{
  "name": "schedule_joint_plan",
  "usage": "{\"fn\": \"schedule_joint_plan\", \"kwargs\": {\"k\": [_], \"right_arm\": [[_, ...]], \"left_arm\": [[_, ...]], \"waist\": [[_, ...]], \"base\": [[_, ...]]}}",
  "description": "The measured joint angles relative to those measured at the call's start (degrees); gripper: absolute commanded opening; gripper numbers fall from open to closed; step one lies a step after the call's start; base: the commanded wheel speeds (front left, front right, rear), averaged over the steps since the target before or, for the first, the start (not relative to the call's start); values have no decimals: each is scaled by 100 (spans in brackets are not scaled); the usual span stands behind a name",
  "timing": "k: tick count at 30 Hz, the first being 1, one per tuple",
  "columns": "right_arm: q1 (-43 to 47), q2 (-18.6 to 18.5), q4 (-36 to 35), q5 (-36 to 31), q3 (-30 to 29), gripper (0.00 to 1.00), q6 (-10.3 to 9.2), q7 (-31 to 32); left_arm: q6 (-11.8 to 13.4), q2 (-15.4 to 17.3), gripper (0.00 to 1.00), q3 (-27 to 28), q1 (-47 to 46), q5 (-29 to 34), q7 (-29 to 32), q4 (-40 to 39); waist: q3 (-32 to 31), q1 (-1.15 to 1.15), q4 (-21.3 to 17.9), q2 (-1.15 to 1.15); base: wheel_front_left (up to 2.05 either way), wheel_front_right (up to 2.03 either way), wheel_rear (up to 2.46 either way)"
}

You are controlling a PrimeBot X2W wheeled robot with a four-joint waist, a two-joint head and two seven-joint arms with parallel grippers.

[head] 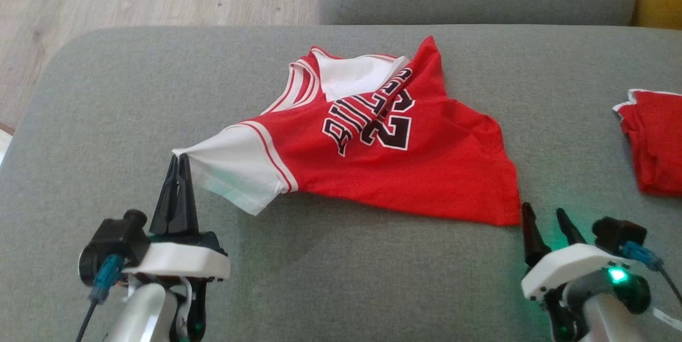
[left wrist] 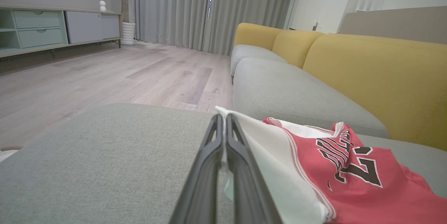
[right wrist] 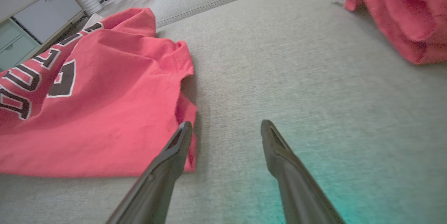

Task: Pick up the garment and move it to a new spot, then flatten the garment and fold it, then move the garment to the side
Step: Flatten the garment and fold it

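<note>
Grey sofa (head: 106, 91) holds a crumpled jersey (head: 383, 166); left tool (head: 178, 157) clamps its white sleeve (head: 234, 166), right tool (head: 543, 210) is spread apart; flattening and folding seemingly remain.

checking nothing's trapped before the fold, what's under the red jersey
Grey cushion shows around the edges of the red jersey. The shut left pincer holds its white sleeve corner off it. Anything beneath the middle is covered.

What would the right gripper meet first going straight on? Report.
Probably bare grey cushion, seen between the fingers of the open right gripper. One finger sits by the red jersey and might brush its hem; depth unclear.
</note>
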Motion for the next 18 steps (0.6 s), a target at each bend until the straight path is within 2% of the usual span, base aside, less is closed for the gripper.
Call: {"fn": "schedule_joint_plan", "kwargs": {"k": [7,18], "right_arm": [[-172,1,366,449,548,100,0,49],[-314,-12,734,520,725,100,0,107]], "left_arm": [[0,3,0,-55,20,47,2,-62],[8,26,0,-113,130,46,7,-69]], "waist": [[37,0,58,0],[-22,0,13,0]], "base": [[0,0,0],[0,0,0]]}}
